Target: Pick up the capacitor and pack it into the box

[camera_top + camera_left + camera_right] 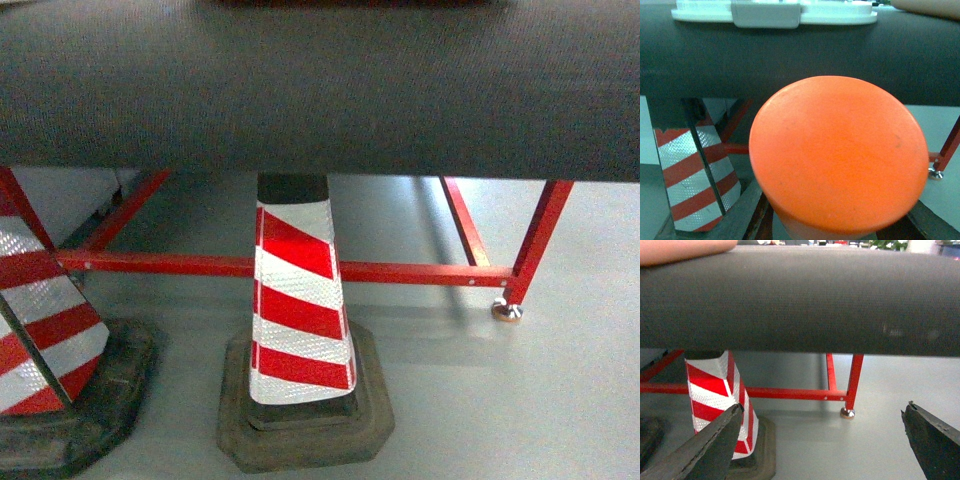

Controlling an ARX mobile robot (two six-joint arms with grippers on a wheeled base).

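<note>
**Arms low at the table's near edge**

Head view: dark tabletop [320, 90] edge overhead, red frame [300, 268] beneath, two striped cones [298, 300] on the grey floor.

Left gripper [840, 220]: an orange disc [840, 155] sits against the camera, dark fingers [747, 215] showing on either side below; most likely gripped.

White lid [775, 12] with grey clip lies at the tabletop's near edge, above it.

Right gripper [827, 440]: jaws wide, nothing between, below the table edge.

Pink box body partly seen at the top left in the right wrist view [685, 250].
</note>
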